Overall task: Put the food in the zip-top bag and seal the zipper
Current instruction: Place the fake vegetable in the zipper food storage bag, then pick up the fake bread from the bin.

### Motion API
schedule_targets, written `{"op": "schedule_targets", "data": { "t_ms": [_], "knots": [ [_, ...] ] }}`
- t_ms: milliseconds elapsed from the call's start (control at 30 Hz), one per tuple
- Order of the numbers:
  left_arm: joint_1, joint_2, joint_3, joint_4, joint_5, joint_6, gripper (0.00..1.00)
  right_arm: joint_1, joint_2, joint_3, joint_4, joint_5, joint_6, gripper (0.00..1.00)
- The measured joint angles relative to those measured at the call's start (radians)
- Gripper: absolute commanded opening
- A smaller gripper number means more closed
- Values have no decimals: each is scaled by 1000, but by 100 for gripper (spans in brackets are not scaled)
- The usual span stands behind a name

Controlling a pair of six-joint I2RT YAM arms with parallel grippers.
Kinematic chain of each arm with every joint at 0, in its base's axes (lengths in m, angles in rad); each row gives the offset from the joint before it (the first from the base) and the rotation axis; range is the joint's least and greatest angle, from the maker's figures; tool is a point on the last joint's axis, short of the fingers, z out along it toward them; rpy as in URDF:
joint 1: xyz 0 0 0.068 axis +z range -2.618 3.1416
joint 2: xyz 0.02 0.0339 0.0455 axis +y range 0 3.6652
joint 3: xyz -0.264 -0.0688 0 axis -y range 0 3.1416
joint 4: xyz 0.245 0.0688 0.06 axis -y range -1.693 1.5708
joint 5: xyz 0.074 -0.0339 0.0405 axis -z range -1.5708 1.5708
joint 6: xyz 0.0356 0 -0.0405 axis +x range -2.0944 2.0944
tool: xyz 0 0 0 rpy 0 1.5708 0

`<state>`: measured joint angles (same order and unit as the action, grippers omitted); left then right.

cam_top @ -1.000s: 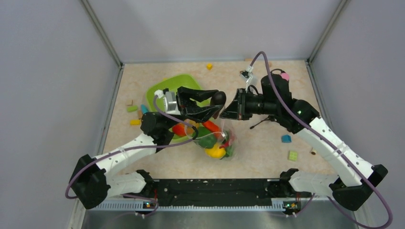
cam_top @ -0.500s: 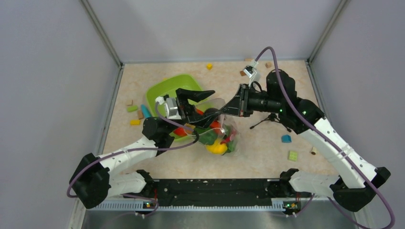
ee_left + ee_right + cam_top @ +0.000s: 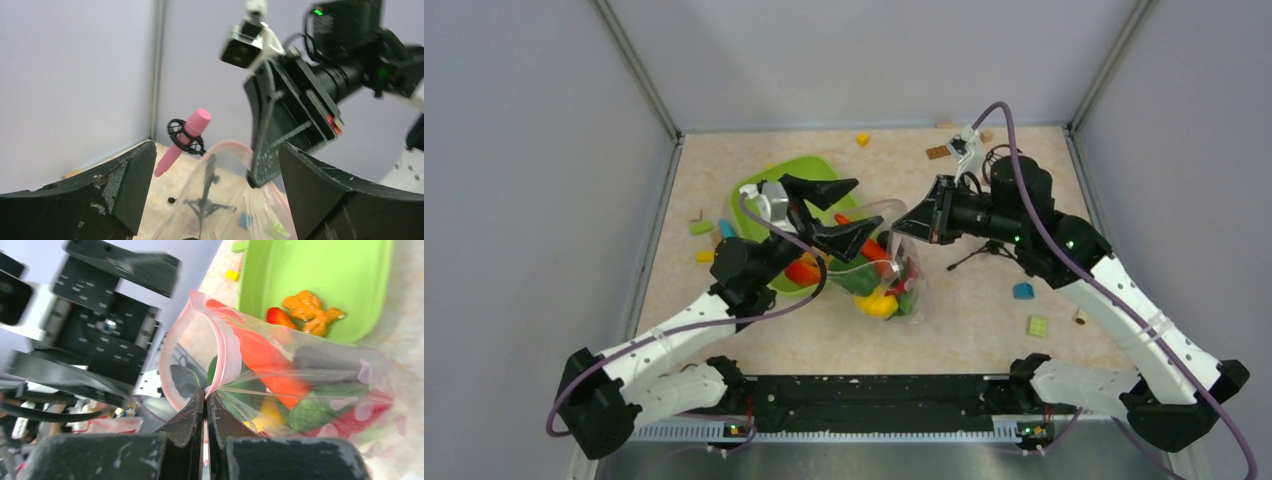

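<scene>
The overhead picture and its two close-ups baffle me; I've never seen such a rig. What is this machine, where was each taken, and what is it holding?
Two robot arms are bolted at the near edge of a table. One picture looks down from above; the others come from wrist cameras. The right pincer is shut on the rim of a clear zip-top bag holding toy food. The left pincer is open at the bag's mouth, gripping nothing. A green tray and blocks lie nearby.

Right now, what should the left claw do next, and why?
Probably lower the open left claw to the lime-green plastic tray: an orange toy piece and a red toy piece lie there, and the right claw, shut on the pinkish zip strip, holds the clear plastic bag open.
</scene>
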<state>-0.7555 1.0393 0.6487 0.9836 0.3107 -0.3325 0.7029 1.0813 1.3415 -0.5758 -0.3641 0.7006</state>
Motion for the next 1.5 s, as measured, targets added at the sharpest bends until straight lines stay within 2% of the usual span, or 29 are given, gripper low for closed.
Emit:
{"op": "schedule_targets", "data": {
  "t_ms": [100, 233, 367, 433, 567, 667, 933, 1100, 1333, 1500],
  "knots": [
    [0, -51, 93, -220, -118, -23, 97, 0, -27, -13, -24, 93, -34, 0],
    [0, -59, 264, -519, -346, -42, 98, 0, -43, -13, -72, 291, -88, 0],
    [26, 2, 385, -782, -604, -100, 98, 0, -52, -21, -116, 471, -139, 0],
    [76, 56, 430, -900, -659, -148, 98, 0, -66, -40, -128, 531, -161, 0],
    [243, 143, 422, -1069, -644, -251, 98, 0, -121, -105, -109, 618, -211, 0],
    [311, 188, 377, -1156, -650, -307, 98, 0, -165, -171, -73, 671, -249, 0],
    [310, 249, 269, -1345, -589, -439, 94, 0, -167, -282, 40, 735, -319, 0],
    [309, 279, 260, -1434, -527, -474, 94, 0, -170, -310, 101, 735, -343, 0],
    [310, 423, 262, -1485, -460, -483, 89, 0, -176, -320, 135, 751, -360, 0],
    [317, 525, 262, -1463, -422, -500, 80, 0, -172, -320, 139, 767, -362, 0]
  ]
}}
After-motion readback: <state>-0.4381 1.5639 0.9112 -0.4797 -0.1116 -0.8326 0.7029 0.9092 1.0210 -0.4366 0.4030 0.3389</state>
